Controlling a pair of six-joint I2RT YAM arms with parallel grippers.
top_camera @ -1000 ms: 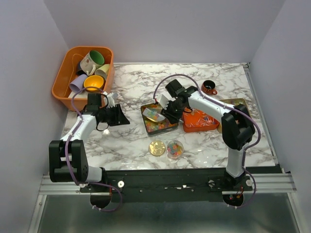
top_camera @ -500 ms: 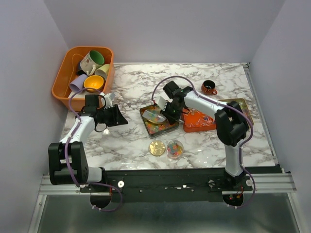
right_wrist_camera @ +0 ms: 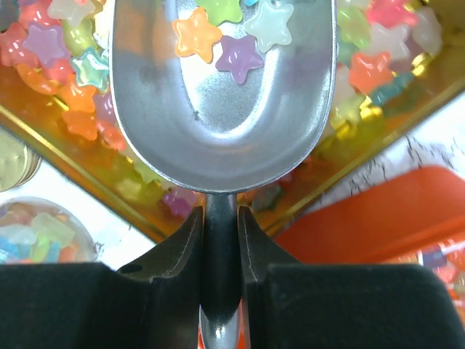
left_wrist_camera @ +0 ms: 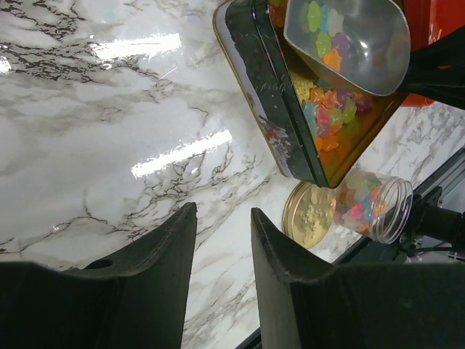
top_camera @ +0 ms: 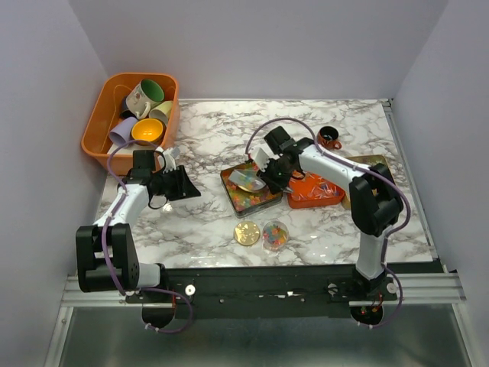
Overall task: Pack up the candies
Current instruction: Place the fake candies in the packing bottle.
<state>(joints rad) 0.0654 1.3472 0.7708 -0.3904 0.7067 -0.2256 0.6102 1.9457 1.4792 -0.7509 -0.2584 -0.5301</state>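
Two nearest things: the jar stands open by the near edge with some candies already in it, and the gold lid lies flat just beside it on the left.
My left gripper: jaws apart with nothing between them, hovering over the bare marble table, to the left of the tin.
My right gripper: clamped on the handle of the metal scoop, with the bowl pointing away from me.
Scoop load: a few star-shaped candies sit at the far end of the bowl, and the rest of it is bare.
Tin: it sits under the scoop and holds the bulk of the loose candies.
Orange tray: just beside the tin, on the right.
Far corners: an orange bin of mugs on the left, a small dark cup on the right.
Step in hand: as I judge it, lifting a scoopful out of the tin for the jar.
Next move: keep the scoop level, bring it back over the jar's mouth, centre the lip and tip slowly, since the mouth looks narrow for this bowl.
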